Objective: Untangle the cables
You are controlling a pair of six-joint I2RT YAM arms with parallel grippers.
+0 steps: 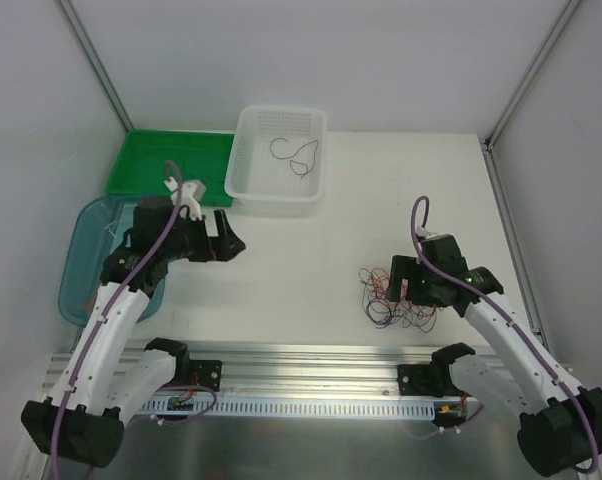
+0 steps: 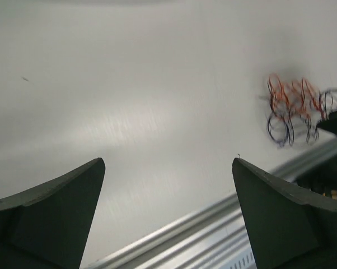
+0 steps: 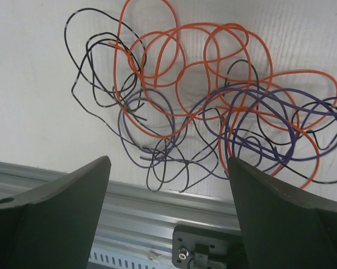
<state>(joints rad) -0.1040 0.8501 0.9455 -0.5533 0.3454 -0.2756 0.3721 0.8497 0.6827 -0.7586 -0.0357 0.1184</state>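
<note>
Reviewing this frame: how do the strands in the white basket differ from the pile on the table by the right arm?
In the white basket the strands look dark only and few, loose and apart; the pile mixes orange, purple and black, many strands looped through one another. The strands lie at the far side of the table; the pile lies near the arms, by the open right gripper. Both are thin, curly wire.

Two grippers [image 1: 231, 243] [image 1: 402, 283], one basket [image 1: 281, 111], one tray [image 1: 159, 162], one bin [image 1: 79, 262], one tangle of cables [image 1: 385, 306]
</note>
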